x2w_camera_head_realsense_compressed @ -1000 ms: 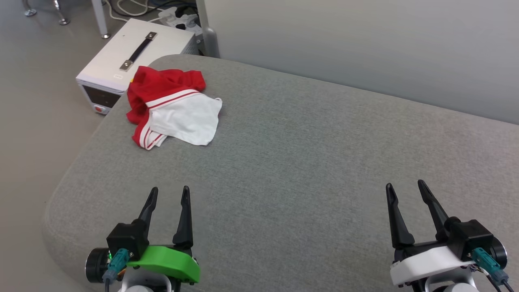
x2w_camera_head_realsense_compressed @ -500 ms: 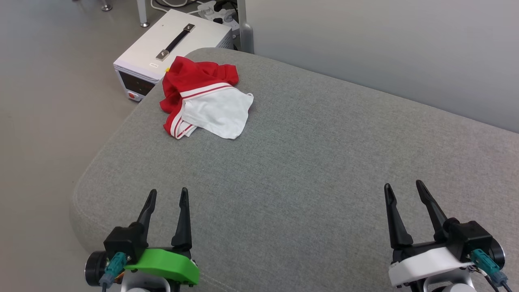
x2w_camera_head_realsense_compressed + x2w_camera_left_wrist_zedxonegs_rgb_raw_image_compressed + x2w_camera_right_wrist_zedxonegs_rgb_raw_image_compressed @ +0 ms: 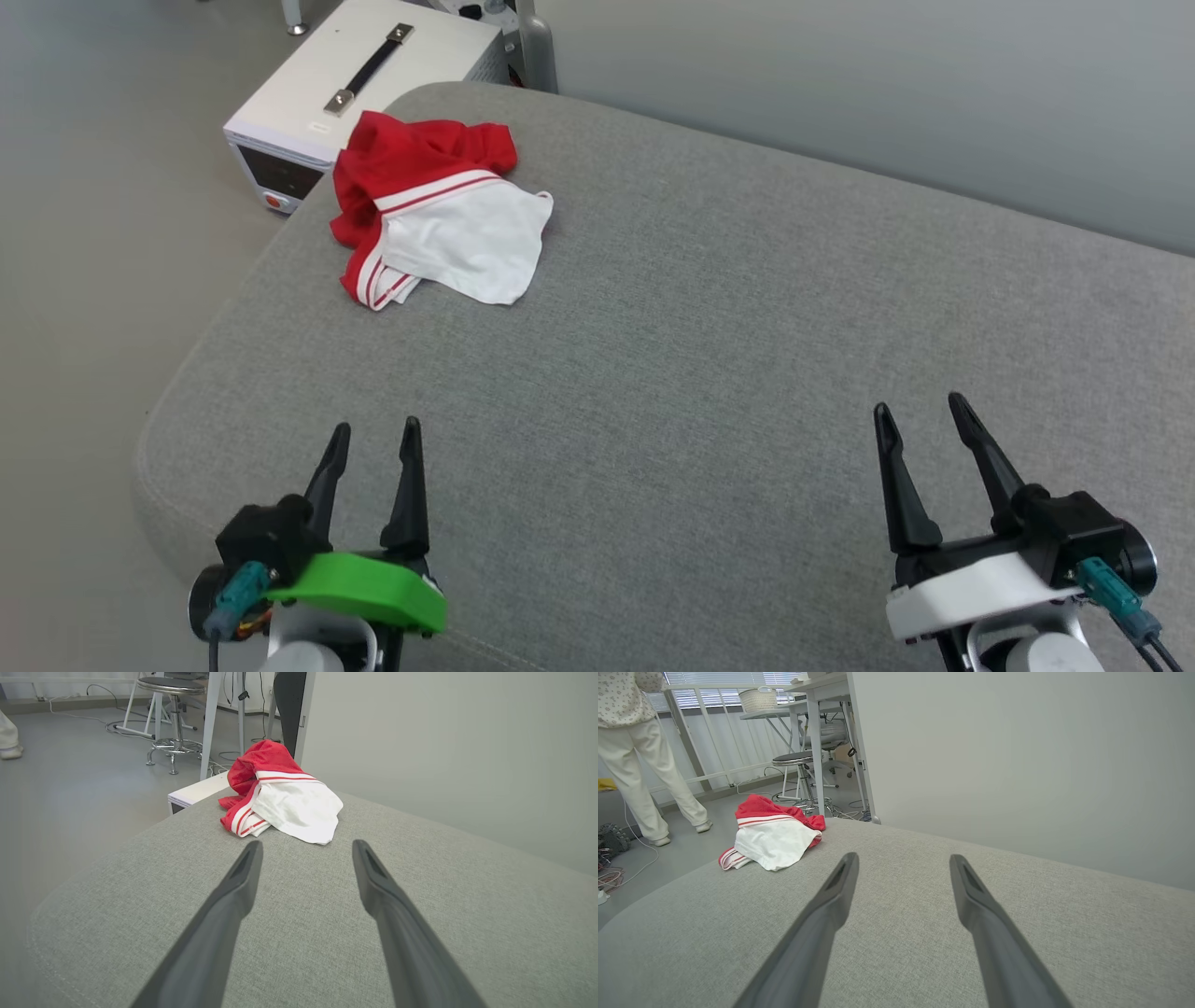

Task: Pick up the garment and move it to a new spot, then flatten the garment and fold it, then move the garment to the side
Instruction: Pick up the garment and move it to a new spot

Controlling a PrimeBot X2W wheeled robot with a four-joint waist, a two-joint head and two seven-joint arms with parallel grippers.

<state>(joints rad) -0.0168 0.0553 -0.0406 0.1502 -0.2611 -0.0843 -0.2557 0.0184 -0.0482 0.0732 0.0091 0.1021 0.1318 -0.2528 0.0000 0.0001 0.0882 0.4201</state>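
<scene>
Head view: found the garment (image 3: pixel 439 219) crumpled in a heap near the far left corner of the grey padded surface (image 3: pixel 672 355), with the red body bunched behind and a white sleeve with red-and-white striped trim spread on top toward the near side. Noted the left gripper (image 3: pixel 375 427) over the near left edge of the surface, green-backed, with jaws spread apart and empty, pointing toward the heap but well apart from it. Noted the right gripper (image 3: pixel 919 405) at the near right, white-backed, likewise spread apart and empty, farther still from the cloth. Spotted a white box (image 3: pixel 308 103) with a black handle (image 3: pixel 366 70) on the floor just beyond the corner where the heap lay.

Left wrist view: looked along the two dark fingers (image 3: pixel 236 891) over bare grey fabric and saw the heap ahead, slightly left of centre, beyond the tips and untouched. Made out a stool (image 3: pixel 174 700) and cables on the floor behind.

Right wrist view: caught the heap far off to the left, a person (image 3: pixel 630 742) in pale trousers standing on the floor beyond it, and a basket (image 3: pixel 759 700) on a table.
</scene>
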